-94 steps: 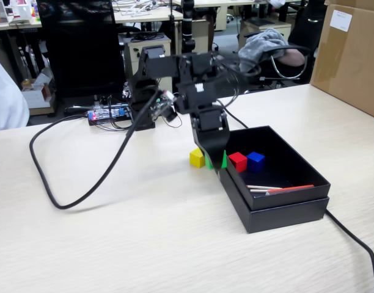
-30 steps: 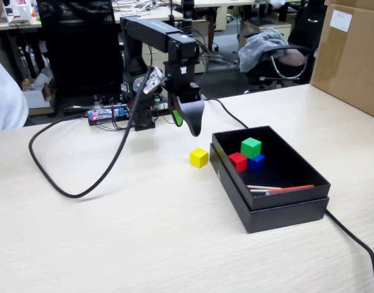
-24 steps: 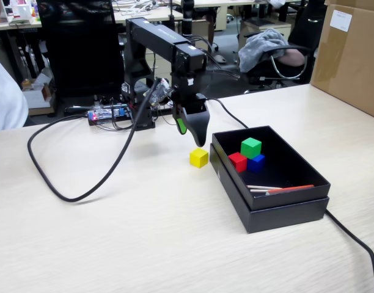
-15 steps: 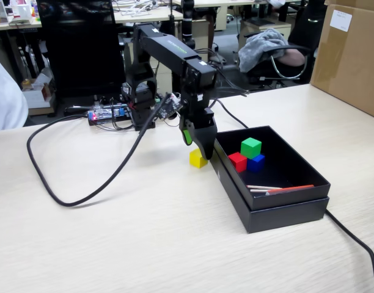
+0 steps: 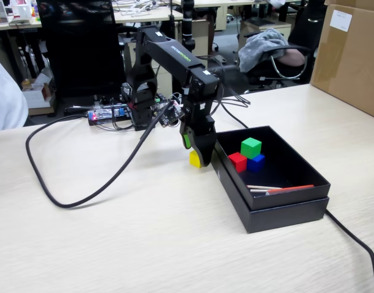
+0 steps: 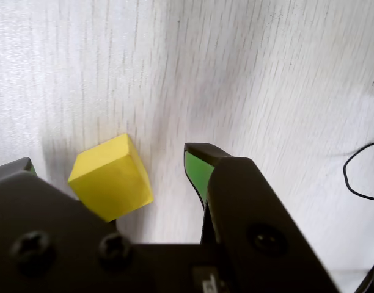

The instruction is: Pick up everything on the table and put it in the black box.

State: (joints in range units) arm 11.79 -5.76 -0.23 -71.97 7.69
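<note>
A yellow cube (image 5: 194, 159) (image 6: 111, 177) rests on the beige table (image 5: 144, 232), just left of the black box (image 5: 283, 210). My gripper (image 5: 199, 160) (image 6: 107, 160) is lowered over it and open; in the wrist view the cube sits between the two green-padded fingers (image 6: 198, 171), closer to the left one, with a gap to the right one. Inside the box lie a red cube (image 5: 238, 161), a blue cube (image 5: 256, 162) and a green cube (image 5: 250, 147) that sits on top of them.
Thin sticks with a red strip (image 5: 278, 188) lie in the box. A thick black cable (image 5: 71, 198) loops over the table at left, and another cable (image 5: 355, 241) runs off the front right. A brown carton (image 5: 352, 55) stands at the back right.
The arm has come down a little from close above the yellow cube until the open gripper straddles it. Earlier the green cube was let go into the box.
</note>
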